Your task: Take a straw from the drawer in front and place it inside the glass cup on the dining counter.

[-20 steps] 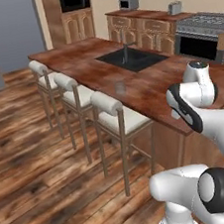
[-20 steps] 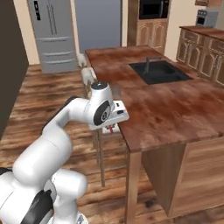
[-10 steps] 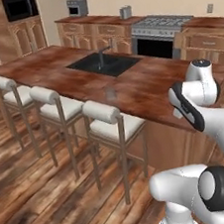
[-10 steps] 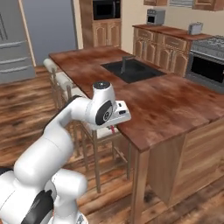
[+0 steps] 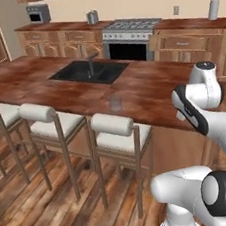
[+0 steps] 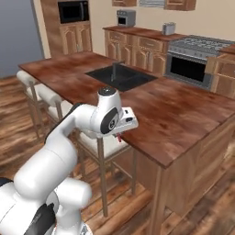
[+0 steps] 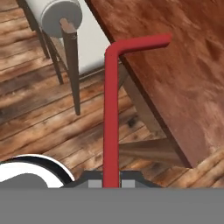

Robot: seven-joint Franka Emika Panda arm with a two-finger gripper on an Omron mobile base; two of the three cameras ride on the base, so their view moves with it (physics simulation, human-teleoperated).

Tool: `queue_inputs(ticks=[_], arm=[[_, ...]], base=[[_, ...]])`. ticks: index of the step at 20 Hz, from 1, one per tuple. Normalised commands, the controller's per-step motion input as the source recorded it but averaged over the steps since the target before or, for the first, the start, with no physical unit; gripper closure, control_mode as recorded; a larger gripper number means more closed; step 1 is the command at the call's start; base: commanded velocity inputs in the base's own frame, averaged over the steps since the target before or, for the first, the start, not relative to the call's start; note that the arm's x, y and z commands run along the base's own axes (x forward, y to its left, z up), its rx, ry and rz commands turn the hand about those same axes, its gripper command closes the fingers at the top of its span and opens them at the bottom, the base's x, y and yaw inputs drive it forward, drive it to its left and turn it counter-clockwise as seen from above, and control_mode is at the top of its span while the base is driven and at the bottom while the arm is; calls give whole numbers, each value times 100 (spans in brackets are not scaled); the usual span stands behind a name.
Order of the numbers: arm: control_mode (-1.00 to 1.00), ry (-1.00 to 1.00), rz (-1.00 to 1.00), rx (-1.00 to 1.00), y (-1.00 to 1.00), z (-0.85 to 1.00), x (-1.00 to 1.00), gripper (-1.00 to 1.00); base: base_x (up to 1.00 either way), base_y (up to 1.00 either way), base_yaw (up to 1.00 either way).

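Currently, the white robot arm's claw (image 7: 111,181) is gripping the thin red straw with a short bent end (image 7: 111,118), its jaws pinched tight on the straw's lower stretch. In the hand view the straw is standing straight out from the claw along the claw's own line, and its bent tip is pointing sideways over the edge of the long glossy reddish-brown wooden worktop (image 5: 147,93). In the right base view a small bit of red is showing just under the hand, which is hanging beside the worktop's near edge, above a white-cushioned stool with a rolled backrest (image 5: 115,130).

The small clear glass tumbler (image 5: 115,103) is standing upright on the worktop, near its stool-side edge, between the black sink (image 5: 90,71) and the stools. In the left base view the tumbler is lying forward and to the left of the arm, well apart from the hand.

Judging from this, the carry is under way and the placing is not yet done. The coming move likely calls for lifting the hand above the worktop, bringing it over the tumbler, and turning the straw's long axis toward vertical so that one end can drop into the open mouth.
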Motion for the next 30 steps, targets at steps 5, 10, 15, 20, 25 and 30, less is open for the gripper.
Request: queue_inputs(ticks=[5, 10, 15, 20, 25, 30], arm=[[100, 0, 0, 0, 0, 0, 0, 100], [100, 0, 0, 0, 0, 0, 0, 100], [100, 0, 0, 0, 0, 0, 0, 100], [100, 0, 0, 0, 0, 0, 0, 100], [100, 0, 0, 0, 0, 0, 0, 100], [-100, 0, -2, 0, 0, 0, 0, 100]], base=[[38, 83, -32], [25, 68, -31], [34, 59, -33], [36, 62, -32], [21, 36, -27], [1, 2, -10]])
